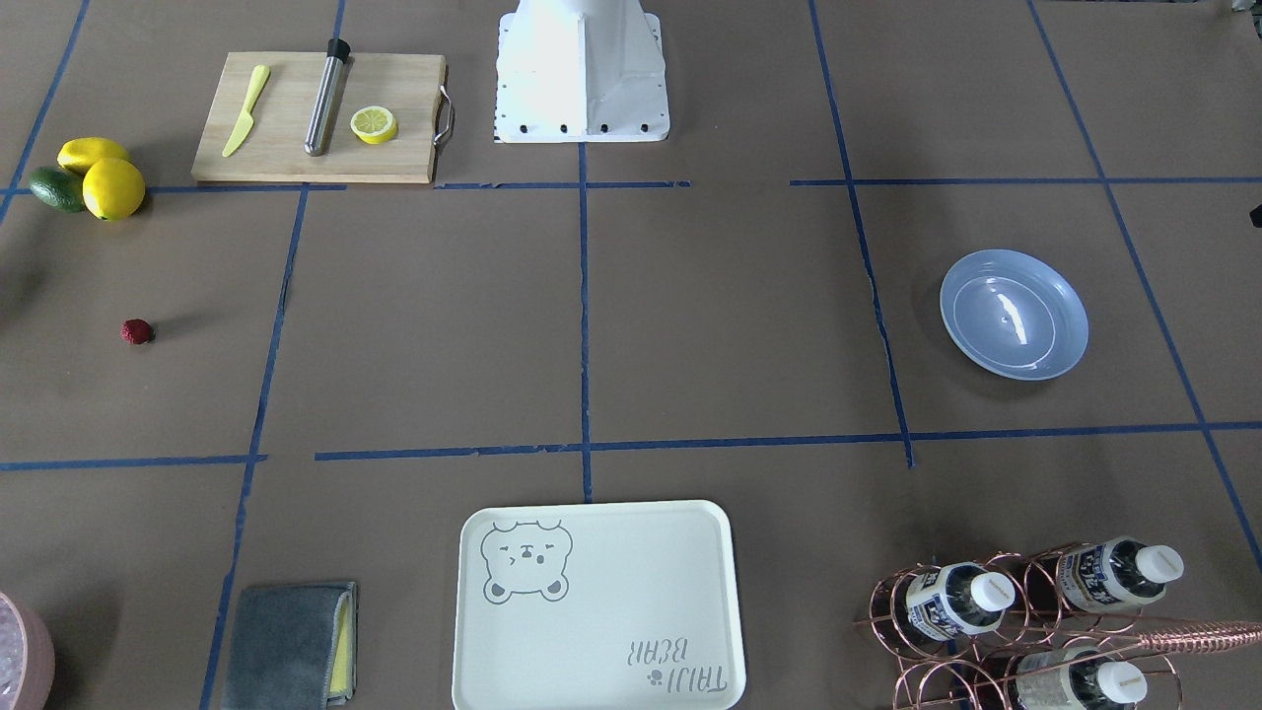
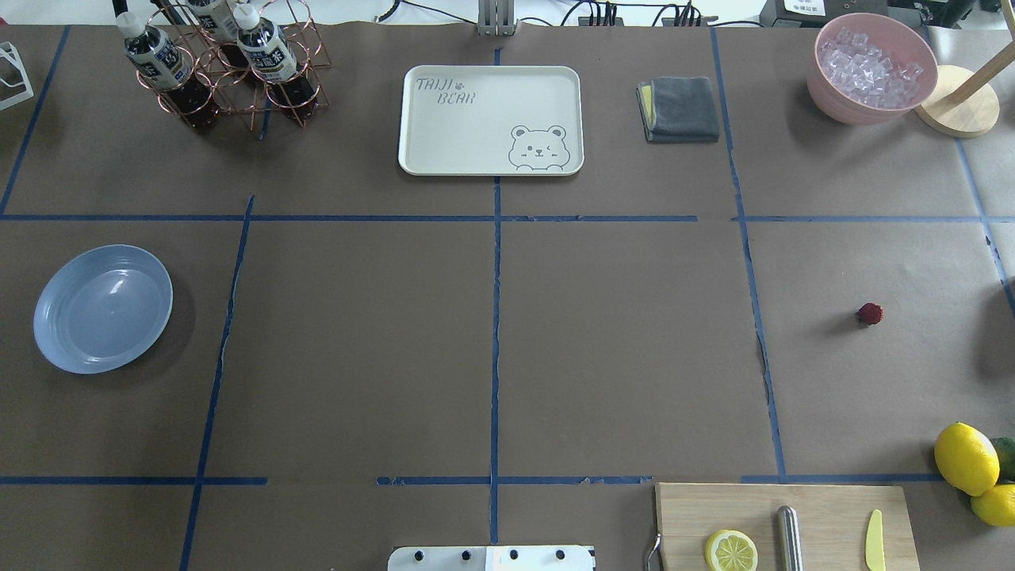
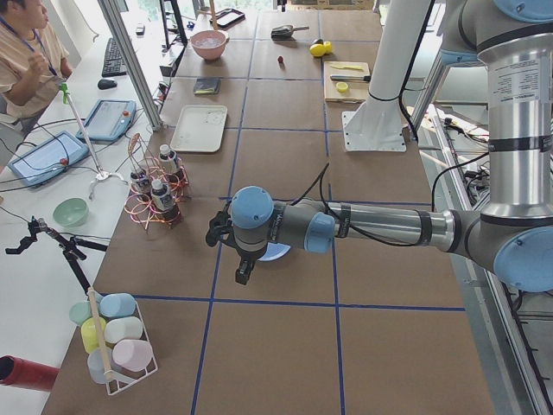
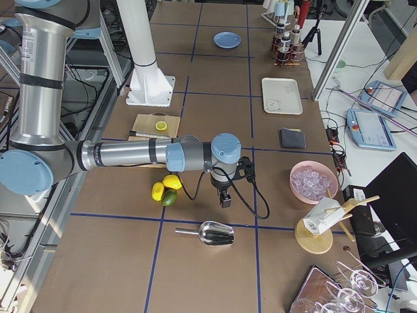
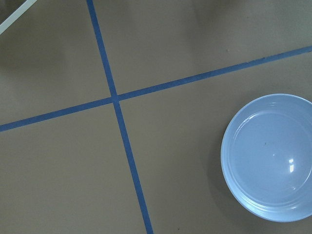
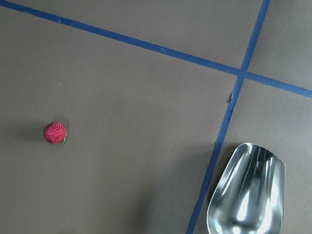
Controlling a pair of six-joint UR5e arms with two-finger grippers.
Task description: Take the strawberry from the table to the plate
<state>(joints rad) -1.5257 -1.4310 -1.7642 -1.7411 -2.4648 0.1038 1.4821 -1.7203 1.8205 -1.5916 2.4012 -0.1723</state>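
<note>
Plate (image 2: 103, 309): is sitting near the left edge of the table (image 2: 618, 333), showing only its bare, glossy blue floor.
Left gripper (image 3: 244, 277): is hanging over the table just beside the plate; its fingers are spread wide.
Bottle rack (image 2: 230, 87): is standing at the far left, holding three dark capped bottles (image 2: 158, 55).
Tray (image 2: 476, 119): is lying flat at the far middle, showing only its bear print.
Open room: brown paper crossed by blue tape is stretching wide between plate and strawberry.
Cloth (image 2: 682, 107): is lying folded just right of the tray.
Cutting board (image 2: 825, 507): is lying at the near edge, carrying a lemon slice (image 2: 731, 550).
Strawberry (image 2: 870, 313): is lying alone on the table's right side, well apart from the plate.
Pink bowl (image 2: 840, 111): is sitting at the far right, holding ice cubes (image 2: 872, 63).
Lemons (image 2: 966, 458): are resting at the right edge.
Right gripper (image 4: 225, 202): is hanging near the lemons; its fingers stand wide open.
</note>
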